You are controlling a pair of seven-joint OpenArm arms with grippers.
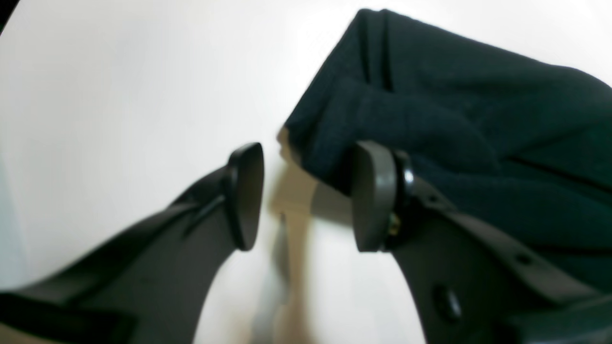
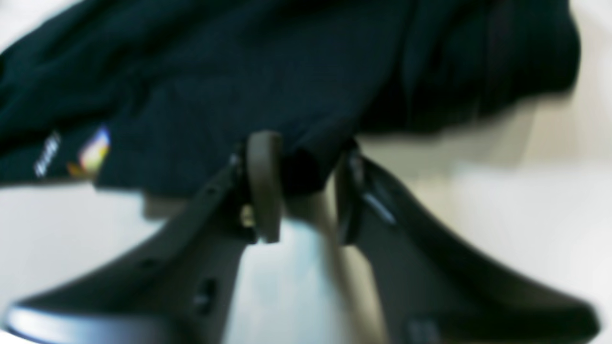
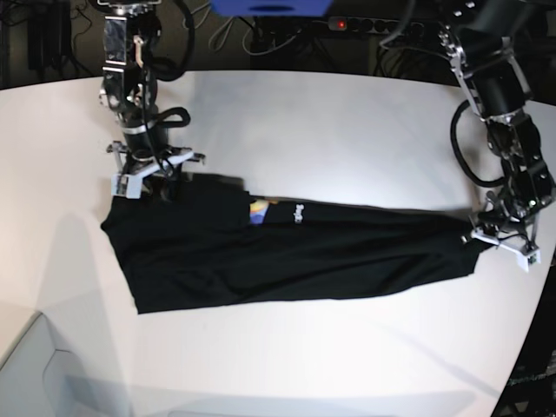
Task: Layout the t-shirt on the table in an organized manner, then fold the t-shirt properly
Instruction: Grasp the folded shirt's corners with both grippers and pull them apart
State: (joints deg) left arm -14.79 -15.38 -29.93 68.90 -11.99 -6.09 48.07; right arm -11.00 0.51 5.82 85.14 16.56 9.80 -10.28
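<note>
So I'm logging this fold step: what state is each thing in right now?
t-shirt: lying on the table, partly folded into a long band, print mostly hidden.
left pincer: open, at the shirt's end, nothing between the pads.
right pincer: closing on the shirt's edge.

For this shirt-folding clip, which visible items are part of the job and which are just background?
Job:
- t-shirt, long black band, print peeking out
- table
- right gripper, at the cloth edge
- left gripper, open beside the cloth

Background:
- power strip
- cables behind the table

small white text on the t-shirt — too blurred to read
</note>
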